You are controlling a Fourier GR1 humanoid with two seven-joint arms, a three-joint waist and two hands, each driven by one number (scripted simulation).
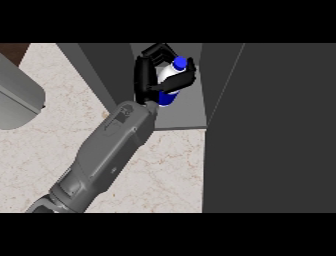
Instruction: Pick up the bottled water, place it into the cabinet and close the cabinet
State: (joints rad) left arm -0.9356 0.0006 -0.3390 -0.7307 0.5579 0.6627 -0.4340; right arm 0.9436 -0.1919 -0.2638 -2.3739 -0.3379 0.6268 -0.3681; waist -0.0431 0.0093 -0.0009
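Observation:
The bottled water (172, 74) is white with a blue cap and a blue lower band. My left hand (146, 75) is shut on it, black fingers wrapped round its middle. Hand and bottle are inside the open cabinet (184, 114), above its grey floor panel and close to the left inner wall. The bottle's cap end points to the back of the cabinet. The grey forearm (108, 150) reaches in from the lower left across the counter. The right hand does not show.
The dark cabinet door (289, 125) stands open and fills the right side of the view. A pale marble counter (163, 170) lies under the arm. A large rounded grey shape (8, 95) sits at the left edge.

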